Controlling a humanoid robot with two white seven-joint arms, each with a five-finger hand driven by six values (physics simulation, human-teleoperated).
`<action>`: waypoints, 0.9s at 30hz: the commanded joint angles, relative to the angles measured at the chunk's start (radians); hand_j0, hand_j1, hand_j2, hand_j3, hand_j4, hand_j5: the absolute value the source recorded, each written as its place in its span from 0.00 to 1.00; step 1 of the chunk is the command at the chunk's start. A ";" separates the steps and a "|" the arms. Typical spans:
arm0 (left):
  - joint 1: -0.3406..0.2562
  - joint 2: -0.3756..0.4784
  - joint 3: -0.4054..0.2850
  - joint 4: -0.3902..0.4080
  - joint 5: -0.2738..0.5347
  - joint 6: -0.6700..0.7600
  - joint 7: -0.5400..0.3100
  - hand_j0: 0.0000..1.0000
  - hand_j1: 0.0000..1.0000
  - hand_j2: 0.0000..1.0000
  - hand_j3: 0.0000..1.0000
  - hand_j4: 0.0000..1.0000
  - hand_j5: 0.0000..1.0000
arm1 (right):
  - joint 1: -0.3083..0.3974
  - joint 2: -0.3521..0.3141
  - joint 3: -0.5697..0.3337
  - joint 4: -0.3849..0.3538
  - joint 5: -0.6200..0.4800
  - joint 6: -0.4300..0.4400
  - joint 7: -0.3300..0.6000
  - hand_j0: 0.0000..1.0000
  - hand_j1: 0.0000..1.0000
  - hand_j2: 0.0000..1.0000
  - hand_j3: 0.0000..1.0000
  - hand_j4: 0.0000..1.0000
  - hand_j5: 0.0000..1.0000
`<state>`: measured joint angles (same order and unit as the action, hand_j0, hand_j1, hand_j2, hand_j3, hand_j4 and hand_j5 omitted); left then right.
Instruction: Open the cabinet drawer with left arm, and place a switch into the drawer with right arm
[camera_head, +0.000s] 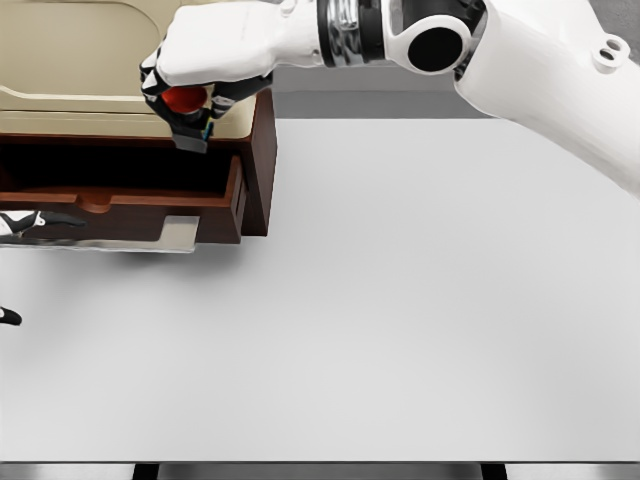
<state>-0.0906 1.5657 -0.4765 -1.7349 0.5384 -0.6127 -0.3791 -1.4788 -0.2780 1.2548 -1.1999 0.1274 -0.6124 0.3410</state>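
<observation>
A dark wooden cabinet (262, 160) with a cream top stands at the back left of the table. Its drawer (130, 212) is pulled out, and a silvery handle (170, 236) runs along the drawer front. My right hand (186, 104) hovers over the open drawer, shut on a switch (188, 100) that has a red button and a grey base. Only the dark fingertips (28, 222) of my left hand show at the left edge. They lie spread by the drawer front, with one more tip lower down, and hold nothing.
The white table (400, 300) stretches out to the right and front of the cabinet. My right arm (540, 70) crosses the upper right corner of the view.
</observation>
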 joint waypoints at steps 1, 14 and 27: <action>0.000 -0.001 -0.001 0.000 0.009 0.002 0.000 1.00 1.00 1.00 1.00 1.00 1.00 | 0.002 0.031 -0.002 0.040 -0.002 0.002 0.021 0.29 0.29 0.29 0.29 0.29 0.29; 0.006 -0.010 -0.002 -0.002 0.008 0.002 0.000 1.00 1.00 1.00 1.00 1.00 1.00 | 0.002 0.069 -0.006 0.085 -0.002 0.002 0.036 0.54 0.54 0.54 0.54 0.54 0.54; 0.014 -0.012 -0.001 -0.003 0.008 0.002 0.000 1.00 1.00 1.00 1.00 1.00 1.00 | 0.011 0.088 -0.009 0.099 -0.002 0.002 0.035 0.80 0.80 0.80 0.80 0.80 0.80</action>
<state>-0.0754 1.5524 -0.4781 -1.7380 0.5390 -0.6127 -0.3791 -1.4680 -0.1907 1.2475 -1.1026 0.1313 -0.6129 0.3765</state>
